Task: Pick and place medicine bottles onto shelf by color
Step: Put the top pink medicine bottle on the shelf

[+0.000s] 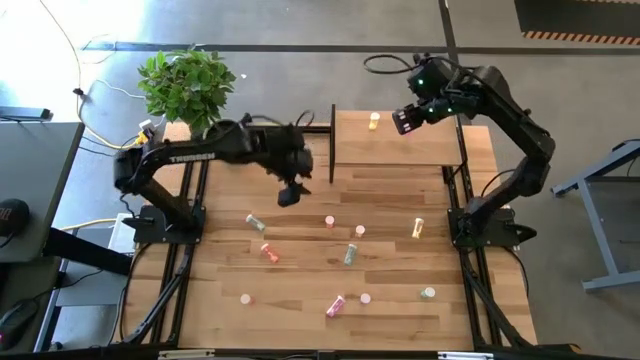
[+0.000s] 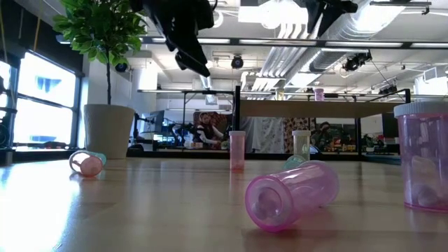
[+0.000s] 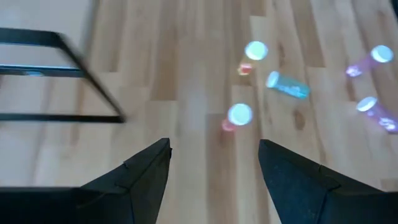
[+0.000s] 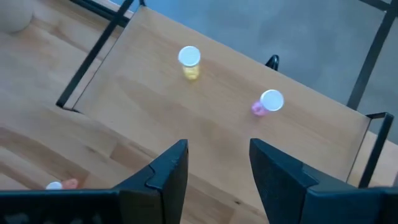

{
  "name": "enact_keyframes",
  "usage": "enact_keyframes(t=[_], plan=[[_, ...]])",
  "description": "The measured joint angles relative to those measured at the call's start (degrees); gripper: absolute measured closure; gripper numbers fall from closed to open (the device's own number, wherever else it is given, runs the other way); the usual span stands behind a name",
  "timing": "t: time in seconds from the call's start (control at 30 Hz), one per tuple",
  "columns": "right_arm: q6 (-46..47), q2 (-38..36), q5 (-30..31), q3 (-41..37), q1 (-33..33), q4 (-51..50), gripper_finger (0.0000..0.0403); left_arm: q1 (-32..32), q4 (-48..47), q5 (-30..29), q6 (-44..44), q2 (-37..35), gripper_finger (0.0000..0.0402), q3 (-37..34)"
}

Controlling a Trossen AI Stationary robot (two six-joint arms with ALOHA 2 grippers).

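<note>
So the striped wooden table point(image 1: 300, 300) fills most of the top-down shot, with a potted plant point(image 1: 187, 85) at its far left corner. The left arm point(image 1: 190, 152) reaches in from the left and bends over the middle of the table, its gripper point(image 1: 290, 193) hanging above bare wood just left of the shelf, fingers spread apart and nothing between them. The right arm point(image 1: 520, 130) folds up from its base on the right and arcs back toward the far edge, its gripper point(image 1: 405, 120) hovering over the far right part of the shelf; the jaws are parted with nothing in them. The shelf point(image 1: 395, 140) is the light-wood platform at the far side, with a thin black panel point(image 1: 332, 142) along its left edge. On it, the top-down view only clearly shows one yellow bottle point(image 1: 374, 121), but the right wrist camera also catches a pink bottle point(image 4: 268, 102) standing well apart from the yellow one, which the gripper covers from above. The rest of the medicine bottles are scattered on the table nearer the camera: some upright, some on their sides, like the pink one lying down point(image 1: 335, 306) near the front edge and a pale green one point(image 1: 350, 254) tipped over mid-table. The left wrist picture is blurry, so the bottle colours there are hard to call. In the table-level view both grippers are cut off at the top.
</note>
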Motion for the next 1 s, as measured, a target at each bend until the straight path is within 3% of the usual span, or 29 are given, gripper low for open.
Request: enact_keyframes(t=[0.33, 0.6, 0.77, 1.0], plan=[[0.33, 0.02, 0.88, -0.04, 3.52, 0.00, 0.0240, -7.21, 22.41, 0.02, -8.00, -3.39, 0.0165, -17.07], [-1.74, 0.00, 0.68, -0.04, 3.34, 0.00, 0.0240, -9.87, 43.61, -0.67, -16.42, -3.35, 0.0165, -25.55], [-2.80, -0.99, -2.20, -0.09, 3.35, 0.00, 0.0240, -11.58, 45.91, -7.49, -17.79, -3.35, 0.0165, -28.81], [-2.83, -4.76, -8.30, -0.09, 3.67, 4.63, 0.0240, -14.34, 52.40, -11.73, -19.53, -3.35, 0.0165, -34.41]])
